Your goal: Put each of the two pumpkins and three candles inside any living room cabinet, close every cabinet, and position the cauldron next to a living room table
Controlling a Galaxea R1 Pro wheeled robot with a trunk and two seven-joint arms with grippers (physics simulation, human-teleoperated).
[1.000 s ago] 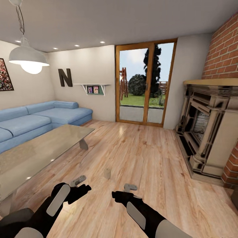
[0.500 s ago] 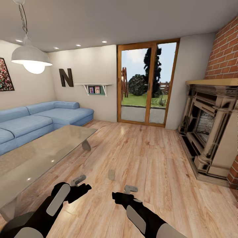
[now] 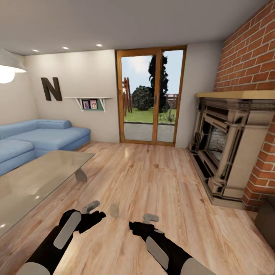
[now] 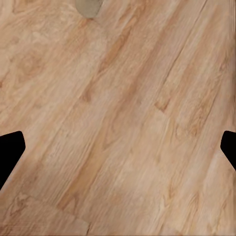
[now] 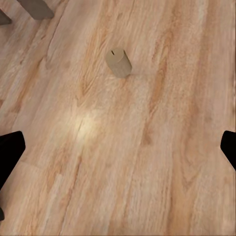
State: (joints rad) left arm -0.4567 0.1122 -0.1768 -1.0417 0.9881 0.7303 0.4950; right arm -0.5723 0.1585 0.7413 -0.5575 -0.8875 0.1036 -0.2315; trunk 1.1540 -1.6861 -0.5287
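Note:
One candle, a short beige cylinder, stands upright on the wood floor just beyond and between my two grippers; it shows again as the candle and, cut off at the frame edge, the candle. My left gripper is open and empty above the floor, and the left gripper has bare floor between its fingers. The right gripper is open and empty too, seen as the right gripper. The glass-topped table lies to the left. Pumpkins and cauldron are out of view.
A blue sofa runs behind the table. The stone fireplace and brick wall stand at the right, and glass doors at the back. A dark-brown furniture corner is cut off at the right edge. A table leg is near the candle.
The whole picture has shifted left, so the camera has turned right. The candle now appears nearer the left gripper. Both arms hold the same pose, grippers still open.

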